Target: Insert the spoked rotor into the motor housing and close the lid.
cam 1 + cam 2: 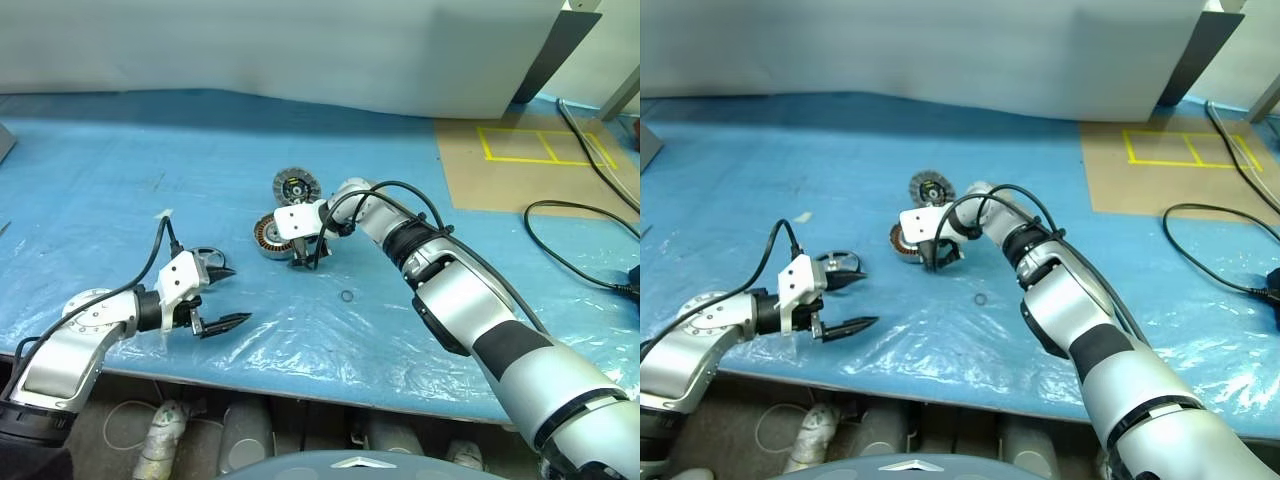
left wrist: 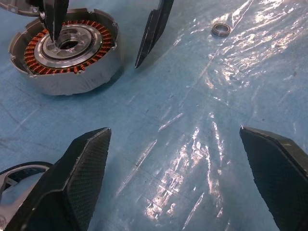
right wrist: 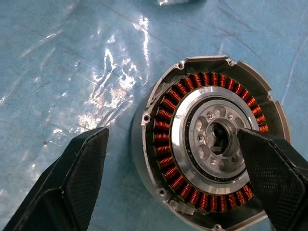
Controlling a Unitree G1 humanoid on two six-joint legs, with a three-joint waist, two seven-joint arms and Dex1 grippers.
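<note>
The rotor (image 3: pixel 211 139) still lies outside the housing (image 3: pixel 154 120), which is directly under the right gripper (image 1: pixel 308 262), jaws apart and empty. The lid (image 1: pixel 296 186) lies just behind the housing, nearer the right arm; the left gripper (image 1: pixel 222 297), jaws apart, hangs well off.

From my remote seat I see a worktop (image 1: pixel 120 180) covered in crinkled blue plastic sheeting. A small dark ring (image 1: pixel 346 296) lies loose on it. At the far right sits a brown board (image 1: pixel 520 190) marked with yellow tape lines (image 1: pixel 545 145), with black cables (image 1: pixel 570 250) trailing beside it.
</note>
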